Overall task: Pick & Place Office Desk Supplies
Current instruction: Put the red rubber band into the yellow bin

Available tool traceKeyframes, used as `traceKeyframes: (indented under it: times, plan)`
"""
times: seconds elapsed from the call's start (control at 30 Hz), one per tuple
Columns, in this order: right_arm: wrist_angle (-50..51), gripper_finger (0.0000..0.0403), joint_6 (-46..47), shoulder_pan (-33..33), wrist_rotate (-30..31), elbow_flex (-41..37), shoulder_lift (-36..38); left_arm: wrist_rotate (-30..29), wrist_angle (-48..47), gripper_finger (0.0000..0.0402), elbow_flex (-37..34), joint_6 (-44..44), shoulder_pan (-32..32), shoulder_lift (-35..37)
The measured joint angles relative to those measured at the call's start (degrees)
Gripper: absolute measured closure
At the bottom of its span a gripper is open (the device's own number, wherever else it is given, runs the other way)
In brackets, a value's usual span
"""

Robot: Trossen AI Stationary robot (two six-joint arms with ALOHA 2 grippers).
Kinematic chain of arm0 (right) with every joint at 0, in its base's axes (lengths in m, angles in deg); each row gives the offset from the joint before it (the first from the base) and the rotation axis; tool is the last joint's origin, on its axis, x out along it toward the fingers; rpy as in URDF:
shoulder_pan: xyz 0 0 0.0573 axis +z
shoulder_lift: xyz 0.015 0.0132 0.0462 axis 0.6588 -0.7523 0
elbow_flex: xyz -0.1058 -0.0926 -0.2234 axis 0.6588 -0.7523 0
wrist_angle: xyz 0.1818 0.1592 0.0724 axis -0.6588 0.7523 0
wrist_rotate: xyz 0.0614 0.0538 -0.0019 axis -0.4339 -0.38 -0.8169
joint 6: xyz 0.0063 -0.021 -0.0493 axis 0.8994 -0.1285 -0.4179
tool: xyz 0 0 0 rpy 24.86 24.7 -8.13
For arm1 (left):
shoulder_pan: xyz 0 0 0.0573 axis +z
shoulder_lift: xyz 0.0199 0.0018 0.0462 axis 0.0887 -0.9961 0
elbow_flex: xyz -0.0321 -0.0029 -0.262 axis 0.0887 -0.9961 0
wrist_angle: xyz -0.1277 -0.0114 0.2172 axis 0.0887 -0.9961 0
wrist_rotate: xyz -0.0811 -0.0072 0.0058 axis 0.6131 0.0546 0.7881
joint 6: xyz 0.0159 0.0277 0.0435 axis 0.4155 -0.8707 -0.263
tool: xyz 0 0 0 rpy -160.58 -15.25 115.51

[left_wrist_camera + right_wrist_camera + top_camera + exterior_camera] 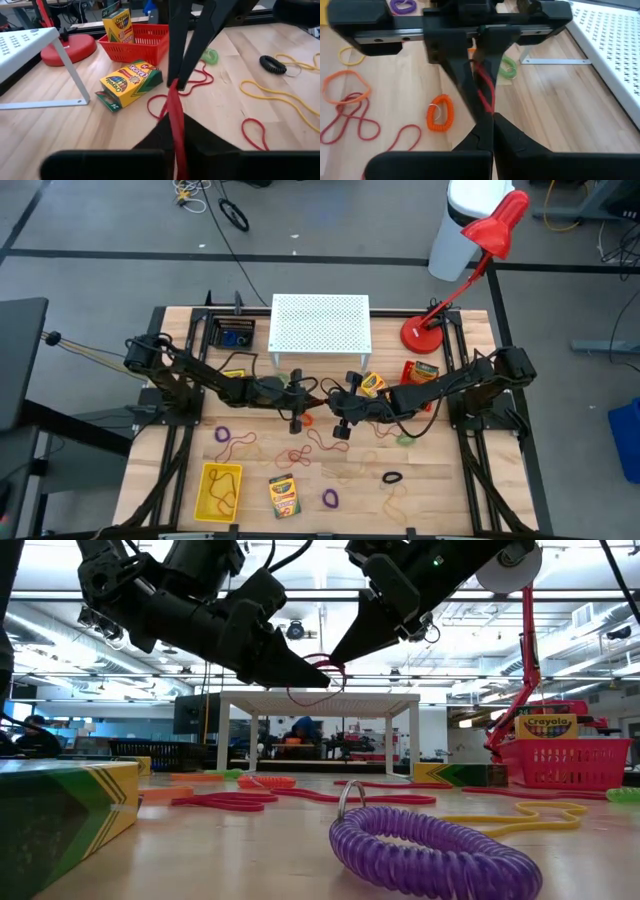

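Both my grippers meet above the middle of the table, each shut on one thin red rubber band (312, 692). My left gripper (302, 408) comes from the table's left and my right gripper (339, 416) from its right. Their tips nearly touch in the low view. On the wood lie crayon boxes (284, 495) (129, 82), purple loops (222, 434) (430, 850), a black loop (392, 477), a green loop (210, 55), an orange loop (440, 112) and other red and yellow bands. My left gripper pinches the red band (176, 125) between its two fingers, coming nearly level from the table's left. The band runs on from its tips, clear of the table. My right gripper pinches the same band (487, 102) between its two fingertips, slanting down from the table's right. A short length of band spans the two grippers, and a small loop (305, 695) hangs below them, clear of the wood.
A white perforated stand (320, 323) stands at the far middle, with a red desk lamp (425, 332) to its right. A red basket (137, 42) holds a crayon box at the right. A yellow basket (220, 490) sits near the front left.
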Motion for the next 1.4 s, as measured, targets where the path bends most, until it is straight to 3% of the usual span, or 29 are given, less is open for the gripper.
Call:
traceKeyframes:
  times: [0.17, 0.3, 0.47, 0.57, 0.7, 0.93, 1.17, 1.4]
  plan:
    - [-0.57, 0.0372, 1.22, 0.04, -0.45, 0.00, 0.01, 0.03, -0.94, 0.0396, -0.02, -0.24, 0.00, 0.27]
    - [-0.40, 0.0308, 1.49, 0.57, 0.21, 0.00, 0.54, 0.02, -2.39, 0.0397, -0.07, -0.57, 0.36, 0.94]
    - [2.01, 0.0219, 0.05, 3.32, 5.83, 0.00, 4.41, -2.81, -7.29, 0.0398, -0.07, -0.41, 1.00, 3.06]
    - [6.73, 0.0192, 0.53, 4.83, 9.07, 0.00, 7.74, -4.17, -10.92, 0.0398, -0.09, -0.72, 1.11, 4.53]
    - [9.06, 0.0227, 2.64, 5.44, 13.48, -3.30, 10.28, -4.27, -15.78, 0.0398, 0.07, -3.29, 1.03, 7.76]
    - [-0.30, 0.0389, 0.61, 4.04, 13.39, -11.64, 11.65, -0.33, -41.36, 0.0398, 5.58, 0.45, -0.48, 17.55]
    - [-12.97, 0.0396, -1.17, 2.01, 5.20, -17.42, 12.02, 2.01, -71.25, 0.0398, 16.57, 12.46, -6.37, 20.31]
    - [-39.50, 0.0398, -3.43, 0.10, -8.79, -25.55, 12.02, 2.66, -80.45, 0.0398, 22.09, 23.09, -11.78, 20.24]
